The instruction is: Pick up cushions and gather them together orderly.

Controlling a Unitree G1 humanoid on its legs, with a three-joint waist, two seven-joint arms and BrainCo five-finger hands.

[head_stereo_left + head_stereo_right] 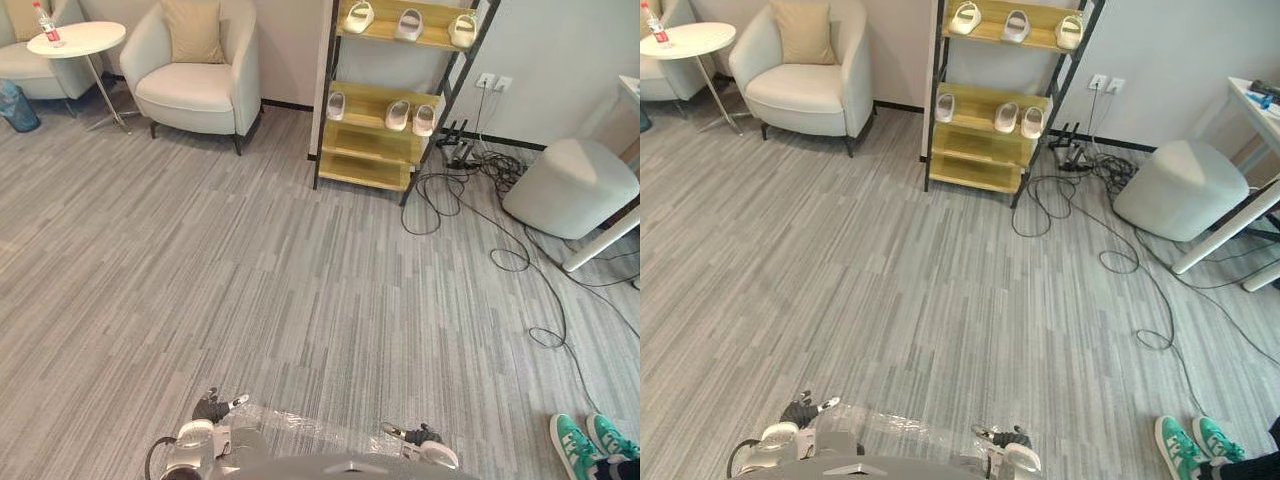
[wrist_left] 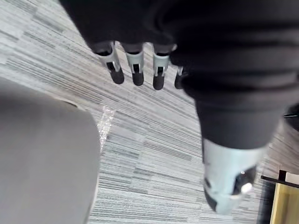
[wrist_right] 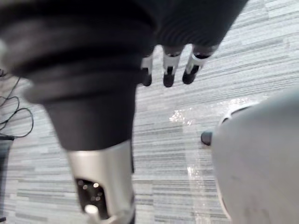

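While left hand and right hand hang with fingers loosely straight (holding nothing), a square beige cushion leans in the rounded cream armchair across wide striped carpet.

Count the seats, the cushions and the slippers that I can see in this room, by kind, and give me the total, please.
armchairs: 2
pouf: 1
cushions, one on each armchair: 2
slippers, three on each of two shelf levels: 6
Total: 11
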